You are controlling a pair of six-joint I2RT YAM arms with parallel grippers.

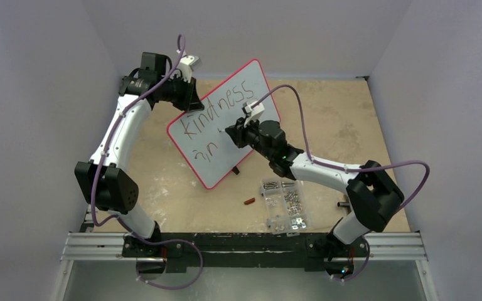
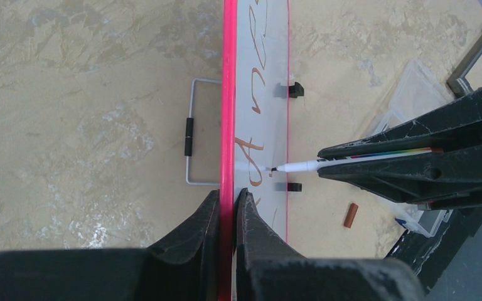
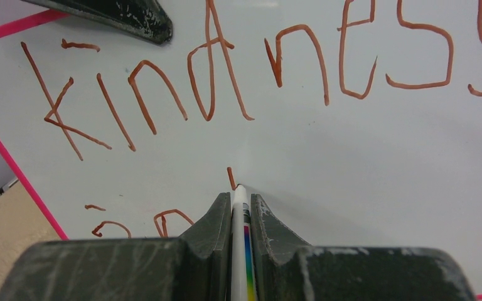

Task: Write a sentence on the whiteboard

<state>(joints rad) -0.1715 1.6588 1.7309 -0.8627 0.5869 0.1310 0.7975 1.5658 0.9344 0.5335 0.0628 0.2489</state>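
– Jaws on the left arm (image 1: 122,125): pressed tight on the whiteboard (image 1: 216,170) at its pink rim, top edge, toward its left end, steadying it. Board stands propped on the table (image 1: 345,113), mid-table, face toward the other arm.
– And the right arm (image 1: 323,168)?
– Its jaws pinch the marker (image 2: 295,167), shaft lengthwise between them, tip touching the board face.
– Where in the sentence (image 3: 207,81)?
– "kindness" fills line 1, "in" starts line 2. Tip sits just right of "in", under the "d", w/ one short stroke begun there.
– So what does the next move turn on?
– Prob. direction: blank board lies to the tip's right along line 2, parallel to line 1. Marker axis approx. square to the face. Right arm writes, left only holds. Sentence looks unfinished.
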